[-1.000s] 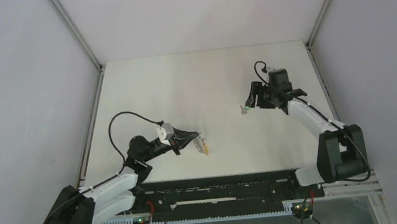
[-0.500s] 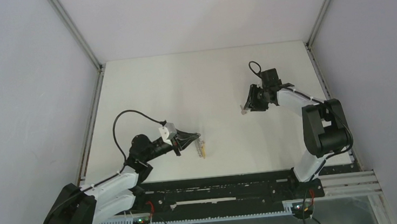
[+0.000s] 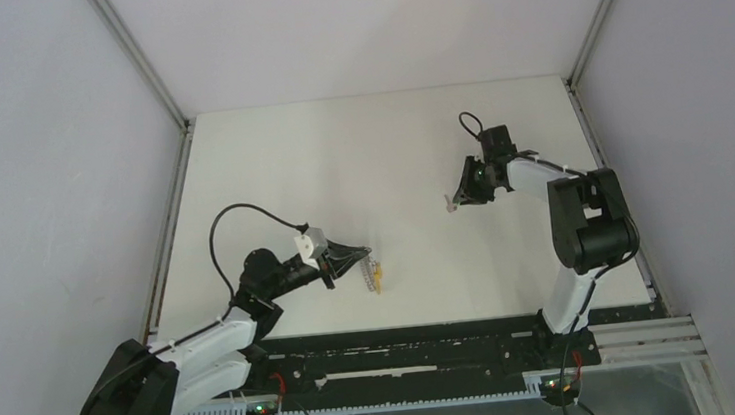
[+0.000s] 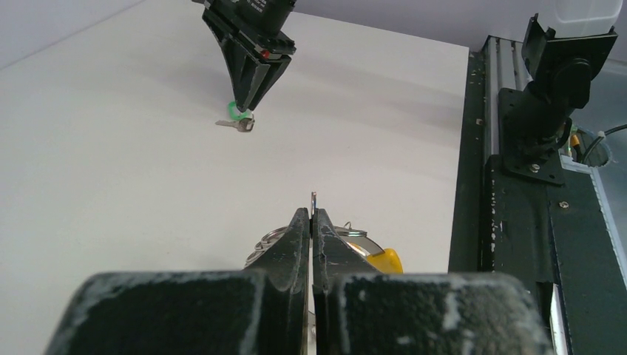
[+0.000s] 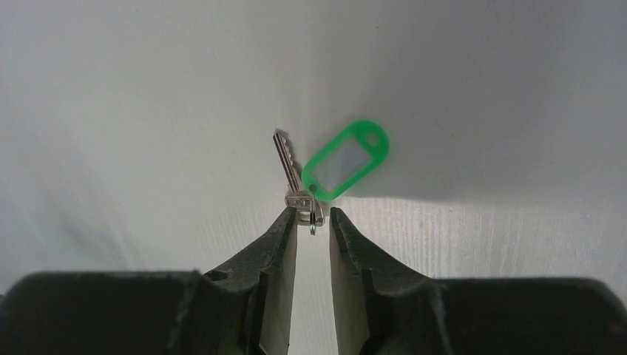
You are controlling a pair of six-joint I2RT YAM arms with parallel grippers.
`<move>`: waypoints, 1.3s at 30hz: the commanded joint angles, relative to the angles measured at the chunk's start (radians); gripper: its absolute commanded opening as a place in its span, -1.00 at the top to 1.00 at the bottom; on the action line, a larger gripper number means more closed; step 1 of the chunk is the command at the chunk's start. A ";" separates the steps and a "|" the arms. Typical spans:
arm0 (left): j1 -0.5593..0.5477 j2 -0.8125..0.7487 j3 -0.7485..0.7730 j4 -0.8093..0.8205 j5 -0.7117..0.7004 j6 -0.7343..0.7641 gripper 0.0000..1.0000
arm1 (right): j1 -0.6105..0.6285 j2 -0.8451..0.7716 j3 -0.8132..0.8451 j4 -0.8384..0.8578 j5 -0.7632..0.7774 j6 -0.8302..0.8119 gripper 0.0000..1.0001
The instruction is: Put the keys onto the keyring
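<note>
The left tool (image 4: 310, 216) is clenched on the keyring (image 4: 268, 238), with the yellow key (image 4: 386, 260) beside it, likely steadying it for threading. The right tool (image 5: 312, 218), jaws narrowly apart, straddles the head of the green key (image 5: 341, 163), which lies on the surface (image 5: 148, 111), ready for pinching

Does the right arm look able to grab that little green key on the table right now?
Probably yes. The right claw sits low over the table with its fingers either side of the green key's metal head, which is not yet pinched.
</note>
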 commanded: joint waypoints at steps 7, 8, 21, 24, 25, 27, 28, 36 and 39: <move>0.006 0.011 0.072 0.034 -0.003 0.017 0.99 | -0.005 0.023 0.051 0.018 -0.022 0.003 0.65; 0.006 0.011 0.072 0.034 -0.003 0.016 0.99 | -0.005 0.025 0.051 0.018 -0.023 0.003 0.67; 0.006 0.005 0.072 0.034 0.000 0.015 0.99 | -0.003 0.005 0.057 -0.018 -0.036 -0.017 0.82; 0.006 0.002 0.072 0.034 -0.001 0.014 0.99 | -0.003 0.002 0.057 -0.020 -0.041 -0.019 0.83; 0.006 0.002 0.071 0.034 -0.001 0.014 0.99 | -0.003 0.002 0.057 -0.020 -0.041 -0.019 0.84; 0.006 0.002 0.071 0.034 0.000 0.014 0.99 | -0.003 0.002 0.057 -0.022 -0.040 -0.021 0.93; 0.006 0.002 0.072 0.033 -0.001 0.014 0.99 | -0.002 0.004 0.057 -0.023 -0.038 -0.023 0.98; 0.006 -0.013 0.079 0.040 0.017 0.012 0.99 | 0.027 -0.060 0.057 -0.037 -0.043 -0.126 1.00; 0.006 -0.025 0.090 0.043 0.021 0.014 1.00 | 0.074 -0.133 0.055 -0.043 -0.028 -0.230 1.00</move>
